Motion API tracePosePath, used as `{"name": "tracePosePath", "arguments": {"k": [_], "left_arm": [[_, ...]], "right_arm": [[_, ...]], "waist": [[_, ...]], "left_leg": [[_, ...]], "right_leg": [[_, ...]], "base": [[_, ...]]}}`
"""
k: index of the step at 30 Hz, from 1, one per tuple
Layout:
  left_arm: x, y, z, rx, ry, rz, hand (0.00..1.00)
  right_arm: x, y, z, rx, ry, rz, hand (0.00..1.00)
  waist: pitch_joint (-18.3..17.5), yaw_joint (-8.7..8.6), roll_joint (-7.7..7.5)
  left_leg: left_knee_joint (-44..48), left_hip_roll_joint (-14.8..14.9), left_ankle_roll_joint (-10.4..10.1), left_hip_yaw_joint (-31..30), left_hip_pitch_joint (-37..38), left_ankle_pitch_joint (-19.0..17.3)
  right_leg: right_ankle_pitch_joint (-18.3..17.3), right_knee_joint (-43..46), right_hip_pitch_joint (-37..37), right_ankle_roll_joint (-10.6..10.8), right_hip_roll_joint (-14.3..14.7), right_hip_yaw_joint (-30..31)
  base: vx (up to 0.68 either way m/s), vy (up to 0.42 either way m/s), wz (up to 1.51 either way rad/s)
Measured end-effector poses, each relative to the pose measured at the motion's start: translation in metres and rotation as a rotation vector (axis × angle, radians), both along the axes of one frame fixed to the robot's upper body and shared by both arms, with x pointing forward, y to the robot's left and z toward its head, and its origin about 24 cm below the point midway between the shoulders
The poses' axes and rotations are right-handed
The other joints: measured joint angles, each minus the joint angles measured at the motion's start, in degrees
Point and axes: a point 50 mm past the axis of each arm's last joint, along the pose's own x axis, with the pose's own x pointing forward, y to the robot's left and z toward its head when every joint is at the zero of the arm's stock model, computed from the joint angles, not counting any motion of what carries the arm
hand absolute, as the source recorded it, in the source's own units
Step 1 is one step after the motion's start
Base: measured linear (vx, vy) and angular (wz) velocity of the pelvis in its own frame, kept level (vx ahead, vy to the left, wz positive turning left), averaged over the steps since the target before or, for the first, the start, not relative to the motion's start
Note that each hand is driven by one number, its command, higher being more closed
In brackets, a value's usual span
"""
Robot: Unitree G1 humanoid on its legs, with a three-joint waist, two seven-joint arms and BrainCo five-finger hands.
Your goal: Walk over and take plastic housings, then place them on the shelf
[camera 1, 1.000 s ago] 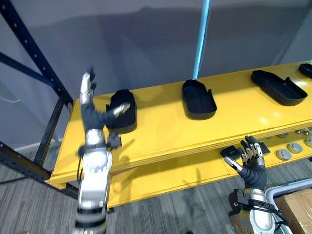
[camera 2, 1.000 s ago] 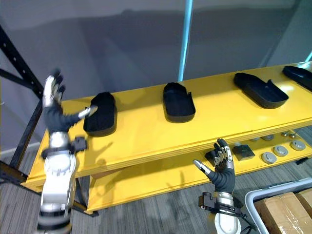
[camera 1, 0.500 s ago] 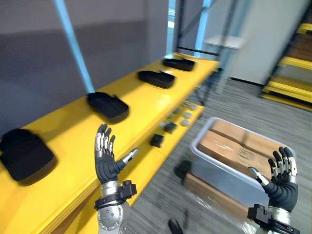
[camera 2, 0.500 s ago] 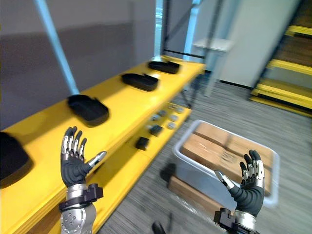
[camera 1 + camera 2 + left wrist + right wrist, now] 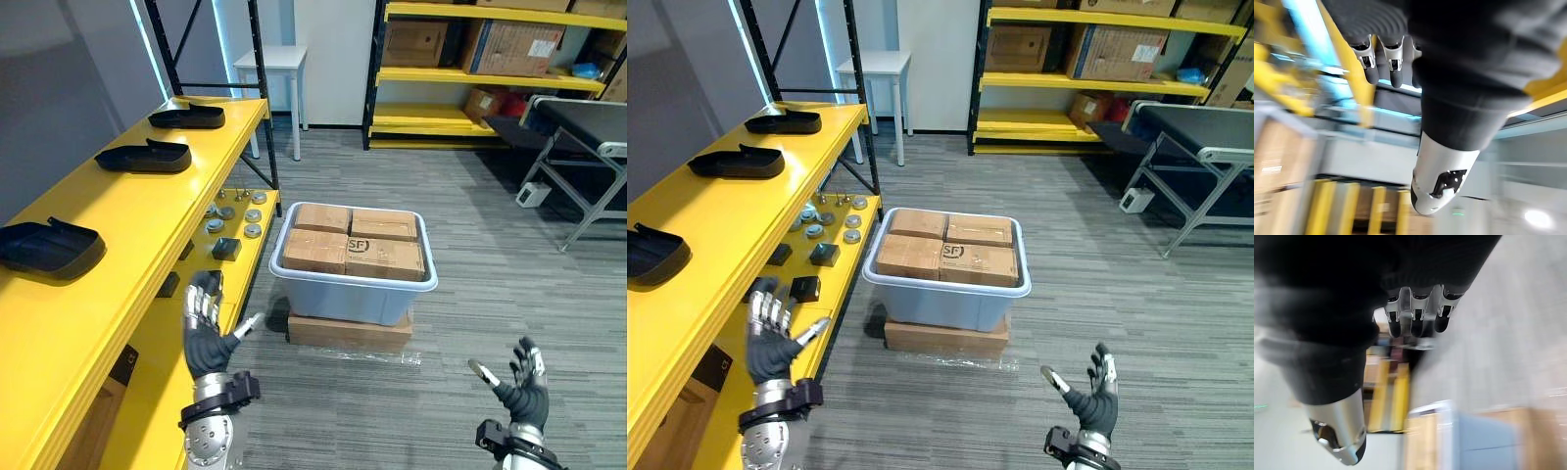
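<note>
L hand [image 5: 204, 341], R hand [image 5: 523, 390] fingers spread, empty; bin [image 5: 343, 302] w/ boxes [image 5: 353, 240] beside shelf [image 5: 118, 211].

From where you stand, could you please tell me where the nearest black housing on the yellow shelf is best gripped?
Probably its raised rim along the aisle-side edge. The nearest black housing lies hollow side up on the yellow shelf, a shallow shell, so the open left hand, closest to it, could pinch that wall from the aisle side, thumb inside.

The two eye views look down from above, sharing the yellow shelf [image 5: 118, 225], grey bin [image 5: 343, 302] and floor [image 5: 480, 284]; the wrist views look from very close along the left hand [image 5: 1464, 93] and right hand [image 5: 1322, 347].
</note>
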Motion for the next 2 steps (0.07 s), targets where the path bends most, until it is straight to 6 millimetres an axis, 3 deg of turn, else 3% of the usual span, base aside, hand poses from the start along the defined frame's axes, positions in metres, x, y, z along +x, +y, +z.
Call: {"name": "tracePosePath", "arguments": {"k": [2], "left_arm": [[-0.010,0.014,-0.066,0.003,0.332,0.019,0.00]], "right_arm": [[-0.008,-0.003,-0.042,0.095,0.216,-0.001,0.00]], "waist": [[0.0,0.02,0.19]], "left_leg": [[-2.2,0.5,-1.0,-0.3,1.4,0.9]], "right_leg": [[0.0,0.3,0.4,0.0,0.8,-0.4]], "base": [[0.07,-0.081,0.03]]}}
